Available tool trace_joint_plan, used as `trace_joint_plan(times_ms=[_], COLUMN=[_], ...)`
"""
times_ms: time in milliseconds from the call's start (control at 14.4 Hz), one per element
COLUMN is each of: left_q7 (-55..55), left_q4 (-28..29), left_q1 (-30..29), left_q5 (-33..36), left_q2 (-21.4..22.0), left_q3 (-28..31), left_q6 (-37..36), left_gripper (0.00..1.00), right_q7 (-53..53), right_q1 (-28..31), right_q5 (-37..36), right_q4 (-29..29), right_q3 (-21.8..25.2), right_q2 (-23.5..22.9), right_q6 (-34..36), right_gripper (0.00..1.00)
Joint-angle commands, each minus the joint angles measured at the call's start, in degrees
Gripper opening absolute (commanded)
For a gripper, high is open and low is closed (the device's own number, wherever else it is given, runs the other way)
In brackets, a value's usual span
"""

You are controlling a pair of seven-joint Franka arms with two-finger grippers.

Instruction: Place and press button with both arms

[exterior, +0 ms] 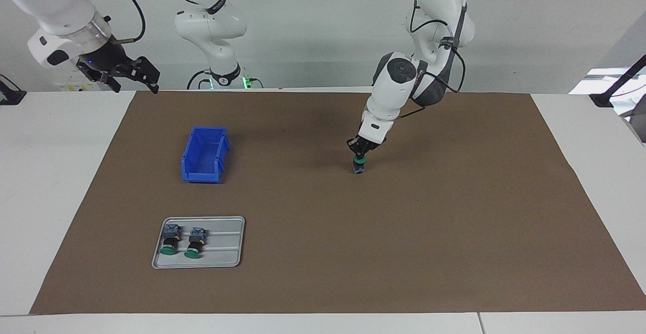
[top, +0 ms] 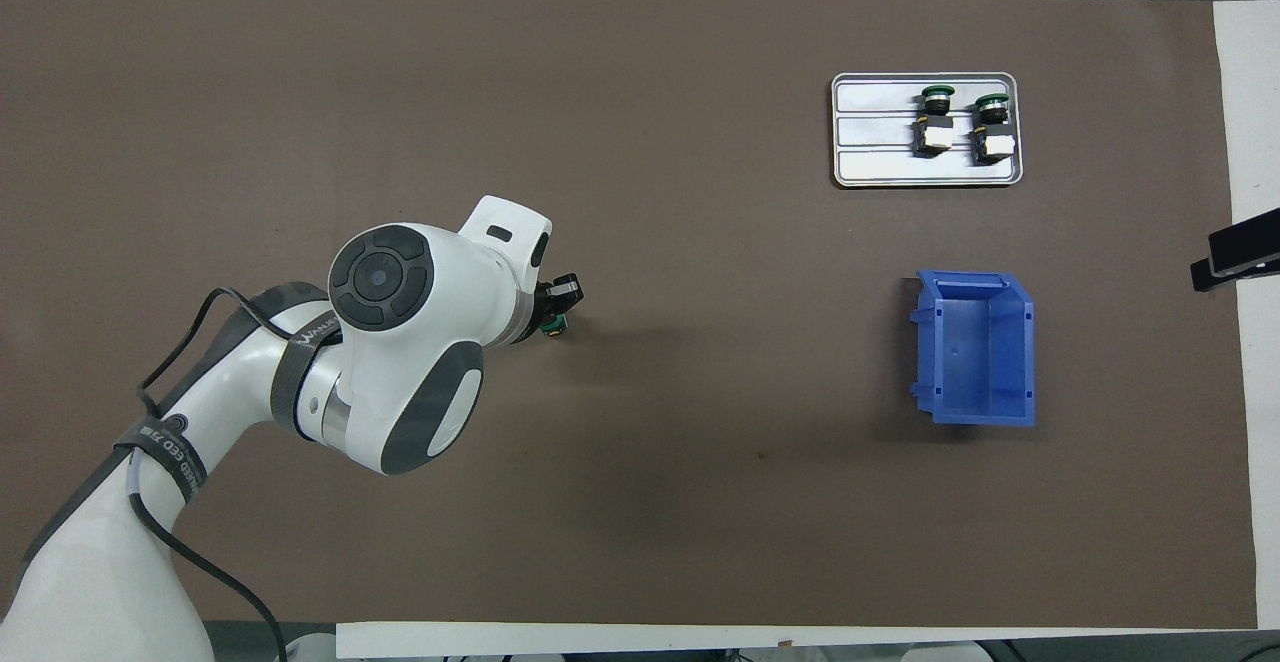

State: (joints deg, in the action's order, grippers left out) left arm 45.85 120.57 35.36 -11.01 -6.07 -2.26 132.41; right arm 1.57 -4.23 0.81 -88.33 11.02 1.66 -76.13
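While button [exterior: 359,165] stands upright on brown mat [exterior: 454,223] mid-worktop, we see left tool [exterior: 359,155] shut on its green cap. Right tool [exterior: 132,75] open, empty, waiting above worktop edge. Two more btns lie in grey tray [exterior: 227,261]; blue bin [exterior: 204,154] nearer robots.

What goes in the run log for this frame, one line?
left claw: shut on green-capped push-button, upright on brown mat | right claw: open, waiting raised at table edge | two like buttons in grey tray | blue bin
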Motion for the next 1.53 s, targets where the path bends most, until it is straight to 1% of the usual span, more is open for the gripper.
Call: trace_joint_plan(times_ms=[0,139,208,278,347,417,556,694,764,972,1111,1319,1458], left_q7=[-1.28,-1.37,-1.2,-1.55,-2.51,-3.99,-8.9,-12.25,-13.58,-20.42,-24.64,-30.19,-32.39], left_q4=[-2.78,-3.41,-4.02,-4.98,-6.12,-7.87,-11.21,-13.59,-14.13,-15.27,-18.42,-22.82,-23.97], left_q1=[-1.95,-2.83,-3.62,-4.5,-5.38,-8.0,-11.43,-15.91,-17.32,-23.39,-26.81,-30.43,-32.44], left_q5=[-0.33,-0.33,-0.33,-0.33,-0.33,-0.33,-0.16,0.11,0.2,2.3,5.54,6.61,6.7], left_q2=[2.64,4.3,4.83,5.62,6.41,6.94,7.65,7.83,7.83,9.14,9.32,9.5,10.63], left_q3=[0.59,0.68,0.68,0.77,0.86,1.29,1.65,1.65,1.74,1.82,1.74,1.82,1.83], left_q6=[-6.71,-8.31,-9.0,-11.53,-14.43,-17.16,-23.66,-27.19,-28.07,-31.93,-37.11,-45.55,-48.72], left_gripper=[0.03,0.03,0.09,0.21,0.36,0.53,0.78,0.98,0.99,1.0,1.0,1.0,1.0], right_q7=[0.45,0.45,0.45,0.45,0.45,0.45,0.45,0.45,0.45,0.45,0.45,0.45,0.45], right_q1=[0.01,0.01,0.01,0.01,0.01,0.01,0.01,0.01,0.01,0.01,0.01,0.01,0.01], right_q5=[0.07,0.07,0.07,0.07,0.07,0.07,0.07,0.07,0.07,0.07,0.07,0.07,0.07], right_q4=[-1.23,-1.23,-1.23,-1.23,-1.23,-1.23,-1.23,-1.23,-1.23,-1.23,-1.23,-1.23,-1.23], right_q3=[-0.04,-0.04,-0.04,-0.04,-0.04,-0.04,-0.04,-0.04,-0.04,-0.04,-0.04,-0.04,-0.04], right_q2=[1.24,1.24,1.24,1.24,1.24,1.24,1.24,1.24,1.24,1.24,1.24,1.24,1.24], right_q6=[0.19,0.28,0.19,0.19,0.28,0.19,0.19,0.19,0.28,0.19,0.28,0.19,0.28], right_gripper=[1.0,1.0,1.0,1.0,1.0,1.0,1.0,1.0,1.0,1.0,1.0,1.0,1.0])
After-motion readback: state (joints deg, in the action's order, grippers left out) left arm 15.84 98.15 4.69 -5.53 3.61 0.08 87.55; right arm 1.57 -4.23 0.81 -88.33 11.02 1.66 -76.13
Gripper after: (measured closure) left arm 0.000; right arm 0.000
